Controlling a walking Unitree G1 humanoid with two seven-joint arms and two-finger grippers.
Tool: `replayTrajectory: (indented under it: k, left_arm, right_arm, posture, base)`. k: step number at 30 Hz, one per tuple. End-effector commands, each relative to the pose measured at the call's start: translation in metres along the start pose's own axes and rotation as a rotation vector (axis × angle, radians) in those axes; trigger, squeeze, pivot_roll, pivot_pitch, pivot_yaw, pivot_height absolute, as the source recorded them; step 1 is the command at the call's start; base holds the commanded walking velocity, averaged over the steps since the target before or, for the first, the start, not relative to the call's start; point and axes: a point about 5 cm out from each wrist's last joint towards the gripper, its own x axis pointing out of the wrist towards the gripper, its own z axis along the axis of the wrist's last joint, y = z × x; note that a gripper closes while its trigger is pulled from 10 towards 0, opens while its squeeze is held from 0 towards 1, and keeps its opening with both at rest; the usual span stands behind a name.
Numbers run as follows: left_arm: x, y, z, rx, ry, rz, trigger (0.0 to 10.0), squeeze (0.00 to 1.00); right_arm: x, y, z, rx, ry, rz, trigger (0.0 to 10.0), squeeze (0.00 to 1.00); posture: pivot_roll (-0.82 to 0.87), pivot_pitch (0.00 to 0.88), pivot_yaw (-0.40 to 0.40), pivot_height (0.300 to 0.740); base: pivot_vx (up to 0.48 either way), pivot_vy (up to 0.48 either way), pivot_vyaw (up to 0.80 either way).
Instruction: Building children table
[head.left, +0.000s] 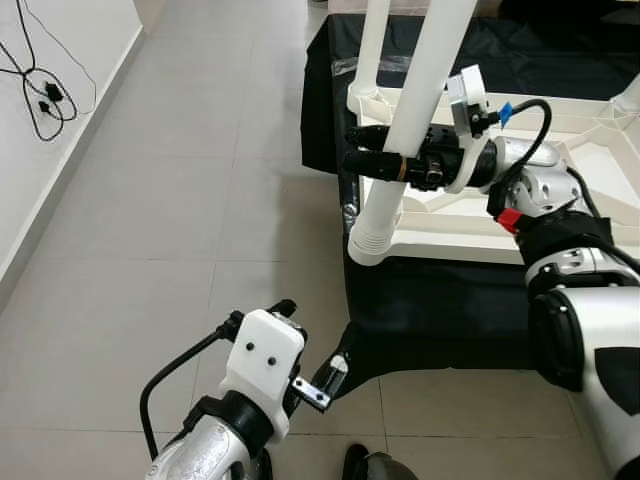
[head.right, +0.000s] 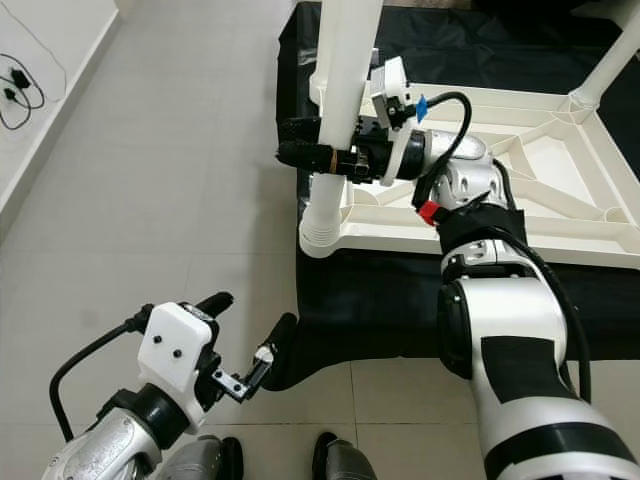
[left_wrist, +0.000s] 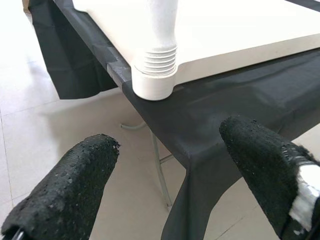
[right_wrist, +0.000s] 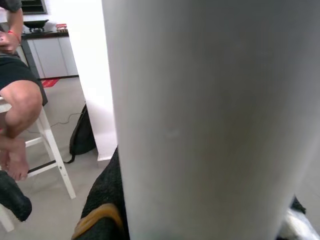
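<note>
Right gripper (head.left: 375, 150) is clamping the upright white leg (head.left: 405, 130), apparently seated in the tabletop's (head.left: 560, 190) near-left corner socket; left gripper (head.right: 250, 335) is hanging open, nearer.

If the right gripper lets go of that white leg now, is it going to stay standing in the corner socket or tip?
Probably it stays: the white leg has its ribbed base seated in the corner socket of the upturned tabletop. It looks stiff, hollow plastic, so likely light. It leans slightly and stands tall, so if not threaded fully it may wobble. The right gripper is clamped around it; the left gripper is open below.
</note>
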Motion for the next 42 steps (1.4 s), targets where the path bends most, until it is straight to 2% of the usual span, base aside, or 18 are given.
replayTrajectory:
  k: [1,9,11,15,22,30,33,34,38,40,42]
  left_arm:
    - [-0.001,0.001,-0.002,0.006,0.017,0.011,10.0,0.00]
    - [0.002,0.005,-0.002,0.019,0.009,0.019,10.0,0.00]
    - [0.004,0.007,-0.002,0.027,0.004,0.025,10.0,0.00]
    - [0.005,0.008,-0.002,0.032,0.002,0.025,10.0,0.00]
    - [0.006,0.012,-0.002,0.040,-0.001,0.032,10.0,0.00]
    - [0.007,0.012,-0.002,0.043,-0.004,0.031,10.0,0.00]
    - [0.007,0.013,-0.002,0.049,-0.005,0.032,10.0,0.00]
    - [0.007,0.013,-0.002,0.049,-0.005,0.032,10.0,0.00]
    - [0.008,0.016,-0.002,0.058,-0.010,0.034,10.0,0.00]
    - [0.008,0.016,-0.002,0.058,-0.010,0.034,10.0,0.00]
    - [0.008,0.017,-0.002,0.060,-0.012,0.035,10.0,0.00]
  right_arm:
    - [0.003,0.005,-0.022,0.048,0.048,-0.025,10.0,0.00]
    - [0.002,0.005,-0.031,0.033,0.073,-0.117,10.0,0.00]
    - [0.001,0.007,-0.033,0.010,0.071,-0.179,10.0,0.00]
    - [0.000,0.009,-0.034,0.000,0.060,-0.203,10.0,0.00]
    - [0.006,0.004,-0.035,0.032,0.076,-0.416,10.0,0.00]
    - [0.010,0.000,-0.039,0.083,0.103,-0.576,10.0,0.00]
    - [0.006,-0.001,-0.040,0.090,0.096,-0.685,10.0,0.00]
    - [0.006,-0.001,-0.040,0.090,0.096,-0.685,10.0,0.00]
    - [-0.001,0.000,-0.040,0.077,0.085,-0.844,10.0,0.00]
    - [-0.001,0.000,-0.040,0.077,0.085,-0.844,10.0,0.00]
    - [-0.002,0.003,-0.043,0.075,0.098,-0.915,10.0,0.00]
  posture:
    - [0.17,0.274,-0.057,0.740]
    - [0.16,0.268,-0.054,0.740]
    - [0.16,0.267,-0.056,0.740]
    - [0.16,0.266,-0.053,0.740]
    - [0.15,0.267,-0.048,0.740]
    - [0.15,0.264,-0.053,0.740]
    - [0.14,0.260,-0.055,0.740]
    - [0.14,0.260,-0.055,0.740]
    - [0.14,0.254,-0.049,0.740]
    - [0.14,0.254,-0.049,0.740]
    - [0.14,0.247,-0.048,0.740]
  base:
    - [0.000,0.000,0.00]
    - [0.000,0.000,0.00]
    - [0.000,0.000,0.00]
    - [0.000,0.000,0.00]
    - [0.000,0.000,0.00]
    - [0.000,0.000,0.00]
    - [0.000,0.000,0.00]
    - [0.000,0.000,0.00]
    - [0.000,0.000,0.00]
    - [0.000,0.000,0.00]
    - [0.000,0.000,0.00]
